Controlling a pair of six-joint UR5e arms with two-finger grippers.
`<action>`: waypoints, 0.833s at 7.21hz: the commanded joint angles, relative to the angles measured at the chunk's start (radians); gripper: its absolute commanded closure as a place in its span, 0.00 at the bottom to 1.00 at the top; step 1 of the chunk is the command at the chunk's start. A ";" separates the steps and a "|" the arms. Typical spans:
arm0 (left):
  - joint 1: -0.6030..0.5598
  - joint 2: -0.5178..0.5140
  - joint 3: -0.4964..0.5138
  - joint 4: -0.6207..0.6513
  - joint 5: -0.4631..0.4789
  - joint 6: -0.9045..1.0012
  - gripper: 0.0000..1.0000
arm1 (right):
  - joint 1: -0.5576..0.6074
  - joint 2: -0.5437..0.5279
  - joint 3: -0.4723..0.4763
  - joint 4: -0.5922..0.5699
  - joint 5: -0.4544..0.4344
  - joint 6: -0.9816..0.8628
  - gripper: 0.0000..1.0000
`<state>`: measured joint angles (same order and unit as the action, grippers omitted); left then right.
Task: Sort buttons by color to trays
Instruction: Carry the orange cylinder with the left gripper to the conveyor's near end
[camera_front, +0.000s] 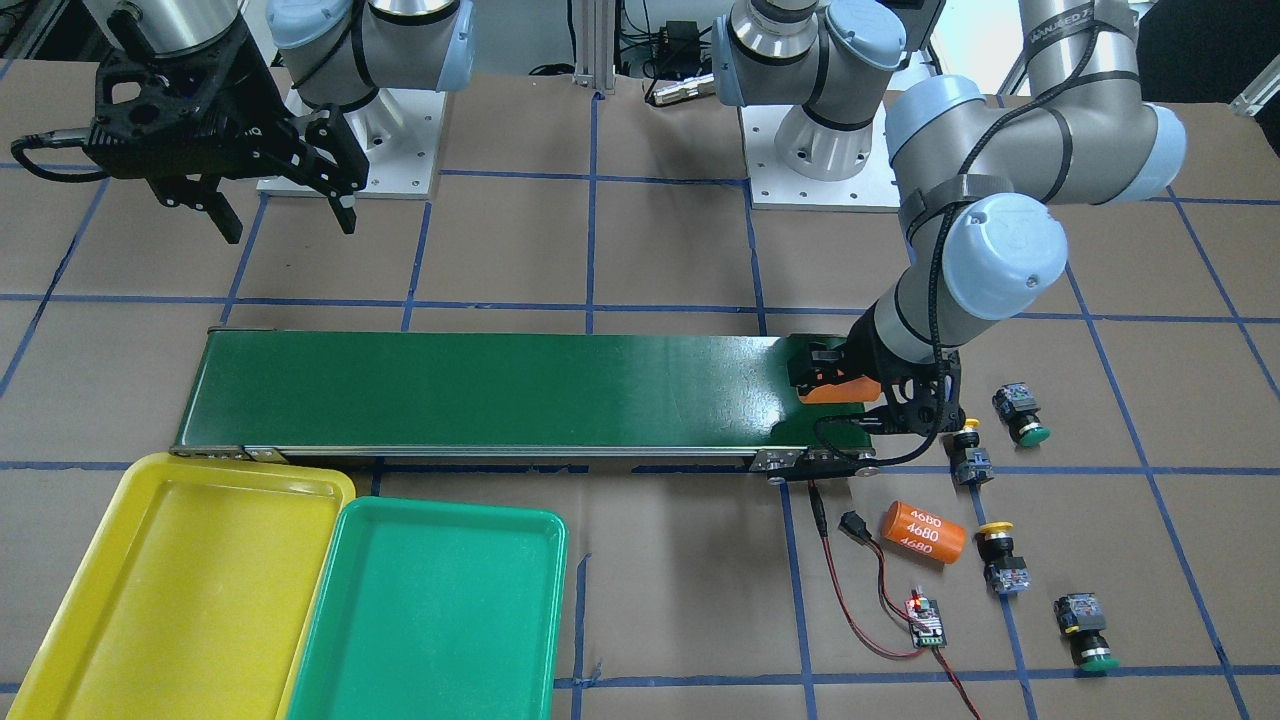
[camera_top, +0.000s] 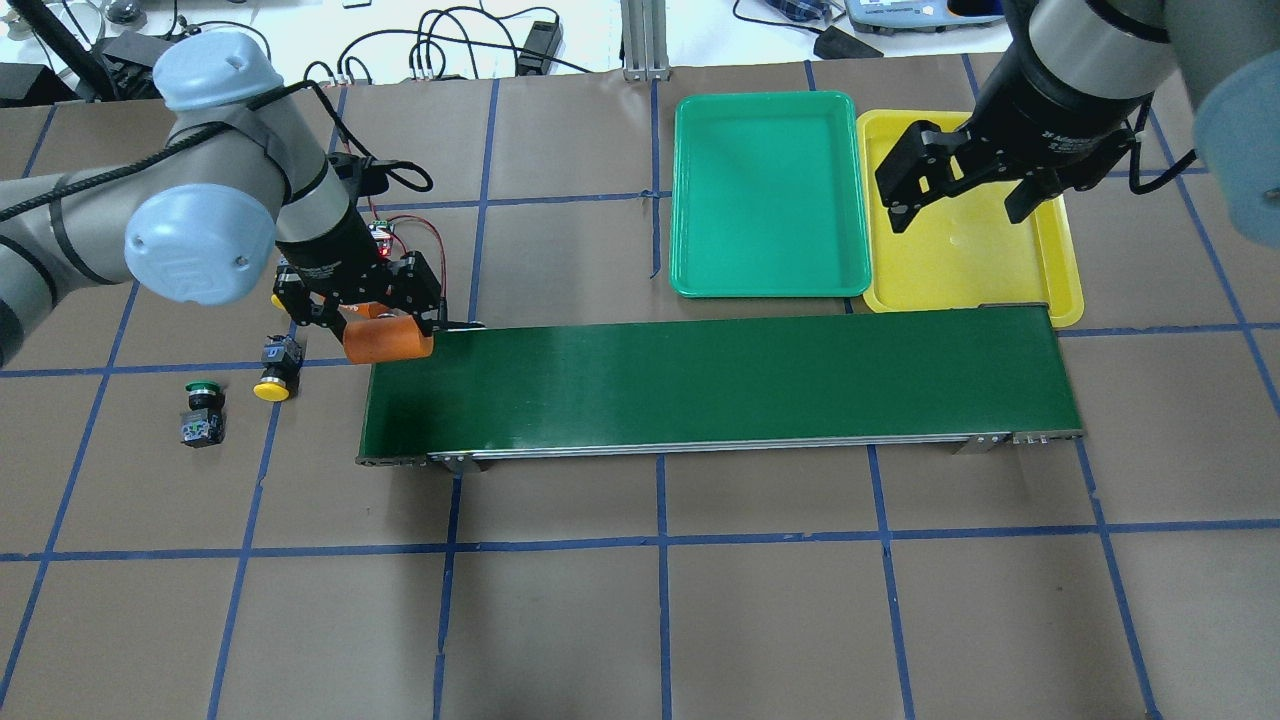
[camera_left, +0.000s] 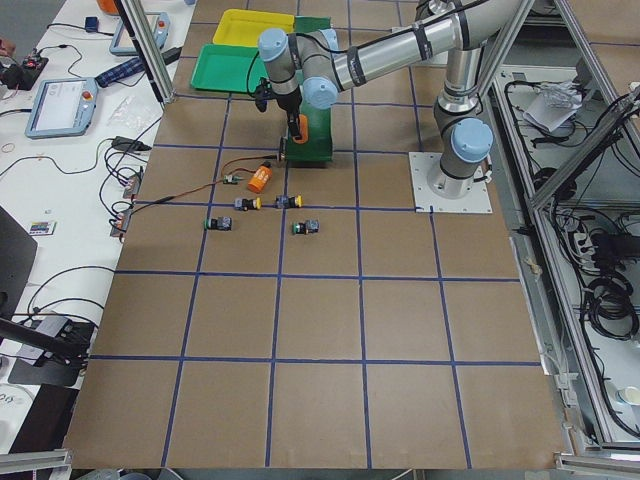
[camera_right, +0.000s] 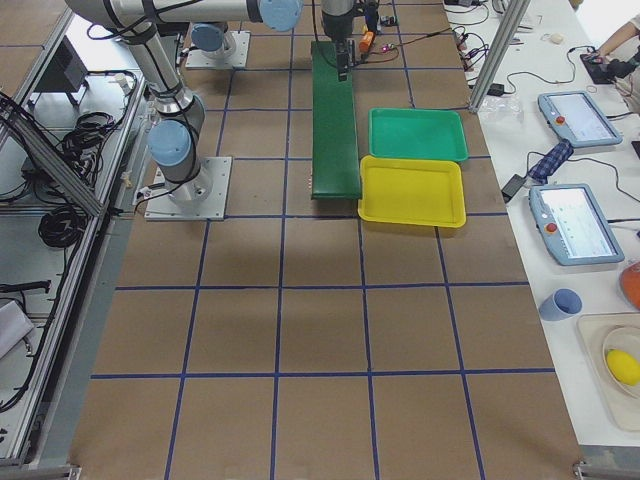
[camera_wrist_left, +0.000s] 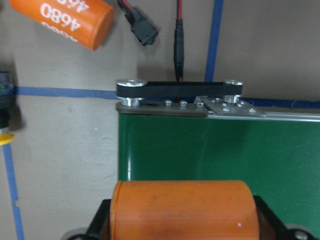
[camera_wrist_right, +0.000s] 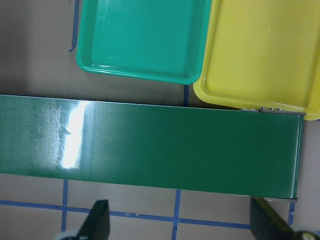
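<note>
My left gripper (camera_top: 388, 338) is shut on a plain orange cylinder (camera_wrist_left: 180, 205) over the left end of the conveyor belt (camera_top: 720, 380). My right gripper (camera_top: 960, 195) is open and empty, above the conveyor belt. The green tray (camera_top: 765, 195) lies beside the yellow one; both trays hold nothing. Four buttons lie on the table near the left arm: a green one (camera_front: 1020, 412), a yellow one (camera_front: 970, 455), a second yellow one (camera_front: 1000, 560) and a second green one (camera_front: 1085, 632). None is held.
An orange cylinder marked "4680" (camera_front: 923, 532) lies among the buttons. A small circuit board (camera_front: 925, 620) with red wires lies next to it, and its leads run to the belt's end. The left arm's wrist (camera_front: 1000, 255) hangs near the button area.
</note>
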<state>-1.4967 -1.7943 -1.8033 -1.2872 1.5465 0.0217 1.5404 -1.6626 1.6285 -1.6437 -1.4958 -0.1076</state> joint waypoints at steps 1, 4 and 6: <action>-0.011 0.000 -0.074 0.127 0.006 0.018 1.00 | 0.000 0.001 0.001 -0.004 -0.001 -0.003 0.00; -0.011 -0.010 -0.087 0.161 0.009 0.040 0.91 | -0.003 0.004 -0.006 -0.005 -0.003 -0.006 0.00; -0.013 0.006 -0.125 0.163 0.011 0.038 0.00 | -0.005 0.004 -0.001 -0.004 -0.003 -0.011 0.00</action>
<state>-1.5081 -1.7954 -1.9061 -1.1279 1.5560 0.0592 1.5367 -1.6584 1.6253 -1.6480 -1.4987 -0.1158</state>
